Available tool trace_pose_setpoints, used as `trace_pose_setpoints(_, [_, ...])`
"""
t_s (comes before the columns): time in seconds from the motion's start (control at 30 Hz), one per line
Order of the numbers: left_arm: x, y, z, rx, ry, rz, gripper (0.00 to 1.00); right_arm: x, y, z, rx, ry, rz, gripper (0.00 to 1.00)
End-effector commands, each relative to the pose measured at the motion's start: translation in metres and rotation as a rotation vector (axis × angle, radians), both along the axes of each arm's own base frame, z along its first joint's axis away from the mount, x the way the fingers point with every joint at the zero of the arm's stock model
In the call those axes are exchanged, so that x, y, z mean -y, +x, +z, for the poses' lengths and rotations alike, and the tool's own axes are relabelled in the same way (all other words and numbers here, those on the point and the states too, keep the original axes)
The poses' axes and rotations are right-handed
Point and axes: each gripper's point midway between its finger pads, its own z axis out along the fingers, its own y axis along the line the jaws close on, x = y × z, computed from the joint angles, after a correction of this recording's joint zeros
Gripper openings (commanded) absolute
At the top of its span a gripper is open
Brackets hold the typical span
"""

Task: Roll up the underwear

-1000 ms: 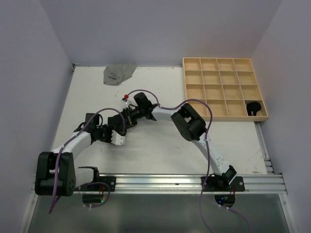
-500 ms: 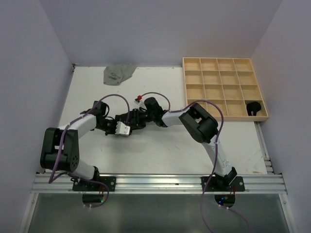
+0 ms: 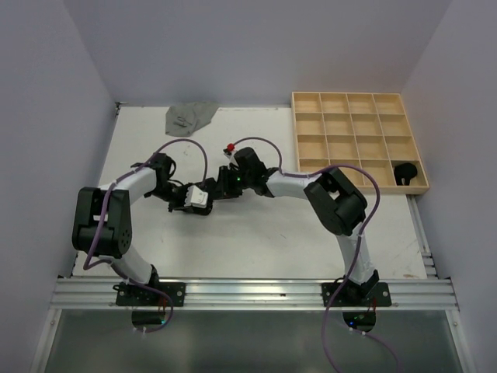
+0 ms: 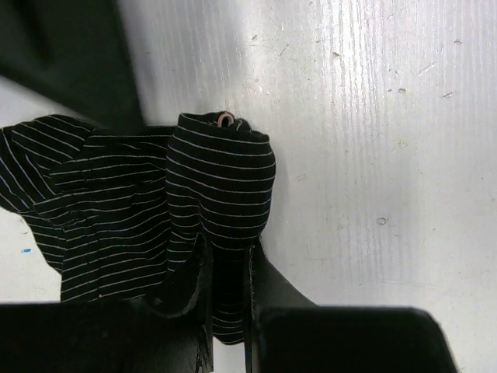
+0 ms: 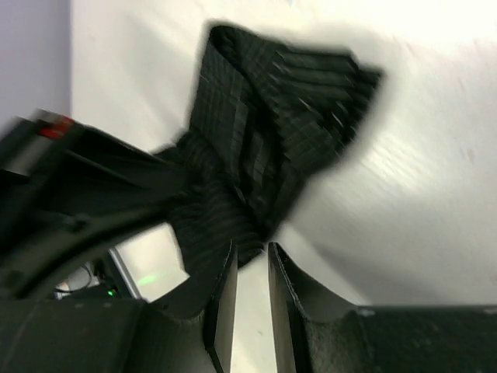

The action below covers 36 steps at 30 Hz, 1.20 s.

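Observation:
Black pin-striped underwear [image 4: 155, 202] lies bunched on the white table [image 4: 373, 116]. My left gripper [image 4: 229, 260] is shut on a fold at its near edge. In the right wrist view the same underwear [image 5: 264, 132] sits just beyond my right gripper [image 5: 250, 252], whose jaws stand narrowly open with bare table between them. In the top view the left gripper [image 3: 208, 197] and right gripper [image 3: 222, 189] meet tip to tip at mid-table and hide the cloth. A plain grey underwear [image 3: 189, 116] lies crumpled at the back edge.
A wooden grid tray [image 3: 357, 140] stands at the back right, with a black rolled bundle [image 3: 404, 172] in its near right compartment. The left gripper's body [image 5: 78, 179] crowds the left of the right wrist view. Walls close in on three sides.
The left gripper turned nearly in place and shut on the striped underwear. The right gripper opened, let go of the cloth and shifted right.

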Motion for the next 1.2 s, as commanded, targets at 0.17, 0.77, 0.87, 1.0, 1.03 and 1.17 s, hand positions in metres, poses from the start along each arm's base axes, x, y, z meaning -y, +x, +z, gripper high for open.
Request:
trace_pose_setpoints(0.17, [-0.033, -0.064, -0.037, -0.284, 0.174, 0.008, 0.0, -0.033, 0.034, 0.02, 0.097, 0.079, 0.004, 0.27])
trace_pose_setpoints(0.77, [-0.03, -0.052, -0.046, -0.736, 0.188, 0.226, 0.0, -0.007, 0.005, -0.072, -0.015, -0.141, 0.103, 0.27])
trace_pose_setpoints(0.87, [-0.031, -0.048, -0.054, -0.798, 0.201, 0.268, 0.0, 0.006, 0.003, -0.074, 0.011, -0.195, 0.111, 0.26])
trace_pose_setpoints(1.0, [-0.031, -0.043, -0.059, -0.853, 0.215, 0.308, 0.0, 0.021, 0.003, -0.066, 0.061, -0.252, 0.106, 0.25])
trace_pose_setpoints(1.03, [-0.032, -0.043, -0.061, -0.864, 0.219, 0.312, 0.0, 0.023, 0.009, -0.049, 0.107, -0.251, 0.089, 0.25])
trace_pose_setpoints(1.17, [-0.037, -0.049, -0.072, -0.916, 0.253, 0.314, 0.0, 0.04, 0.015, -0.006, 0.308, -0.25, 0.102, 0.28])
